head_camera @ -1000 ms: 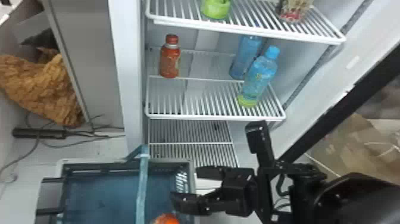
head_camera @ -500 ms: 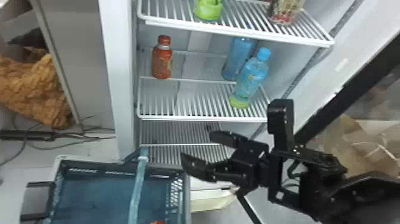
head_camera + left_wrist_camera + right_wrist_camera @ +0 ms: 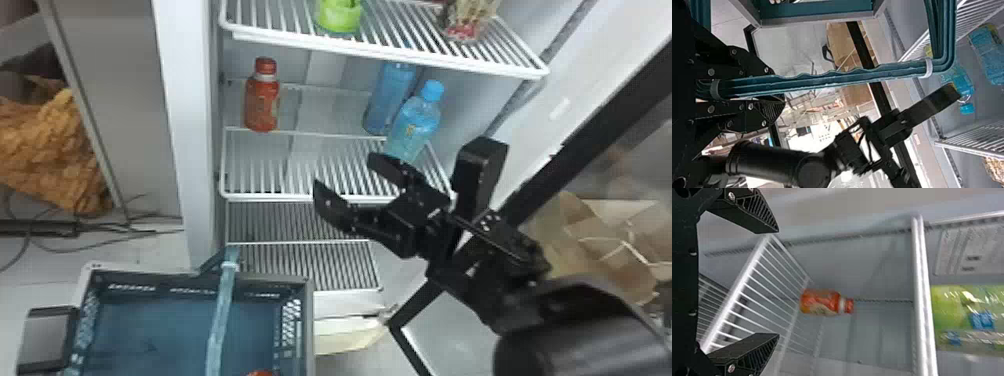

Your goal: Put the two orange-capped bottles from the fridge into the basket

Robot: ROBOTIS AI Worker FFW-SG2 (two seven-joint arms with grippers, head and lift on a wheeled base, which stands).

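Note:
In the head view, an orange-capped bottle (image 3: 262, 102) stands at the left of the fridge's middle shelf (image 3: 300, 195). Below and right of it, by that shelf's front edge, my right gripper (image 3: 345, 171) is open and holds nothing. In the right wrist view the same bottle (image 3: 822, 302) lies beyond my right gripper (image 3: 775, 283), apart from its spread fingers. The basket (image 3: 309, 320) is at the lower left, with an orange thing (image 3: 261, 373) partly visible inside at the bottom edge. In the left wrist view, my left gripper (image 3: 774, 93) is shut on the basket's teal handle (image 3: 836, 79).
Two blue bottles (image 3: 390, 100) (image 3: 414, 122) stand at the right of the middle shelf, the front one just behind my right gripper. The upper shelf (image 3: 390, 57) holds a green container (image 3: 340, 15) and a clear pack (image 3: 465, 22). The open door's dark frame (image 3: 585, 135) slants on the right.
My right gripper has risen from over the basket's right side to the middle shelf's front edge, staying open. The whole head view has shifted slightly, with the basket sitting a little lower and further left.

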